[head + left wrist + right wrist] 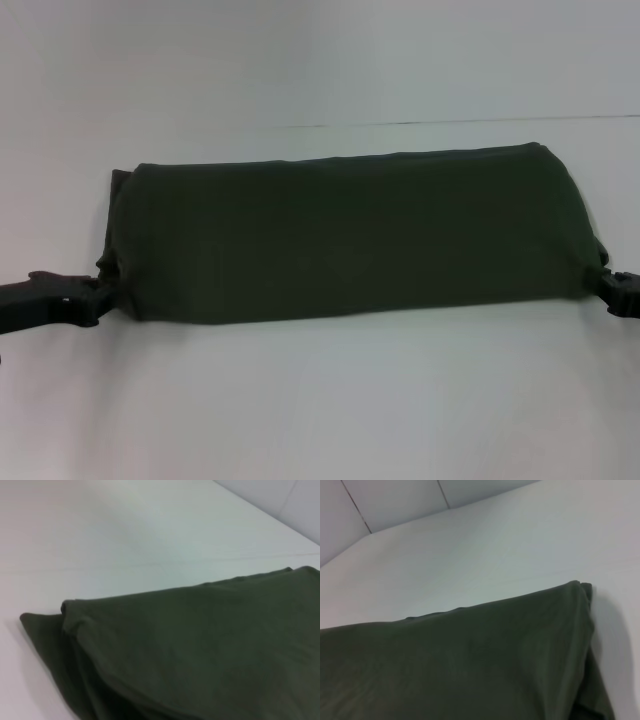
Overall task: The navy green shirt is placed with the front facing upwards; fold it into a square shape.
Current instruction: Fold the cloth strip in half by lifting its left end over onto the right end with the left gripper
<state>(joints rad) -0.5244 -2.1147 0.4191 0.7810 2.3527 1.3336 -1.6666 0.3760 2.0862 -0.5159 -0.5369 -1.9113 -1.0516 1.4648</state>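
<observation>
While the shirt (pixel 350 240) lies folded into a long band across the white worktop (pixel 320 400), its long axis running side to side, the left claw (pixel 98 292) pinches its near left corner and the right claw (pixel 606 282) is closing on its near right corner. Each end lies equally close to its arm; nothing stands between.

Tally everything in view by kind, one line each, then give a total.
Shirts: 1, the navy green shirt, folded into a long band.
Grippers: 2, the left gripper at one near corner and the right gripper at the other.
Tables: 1, the white table.
Total: 4
</observation>
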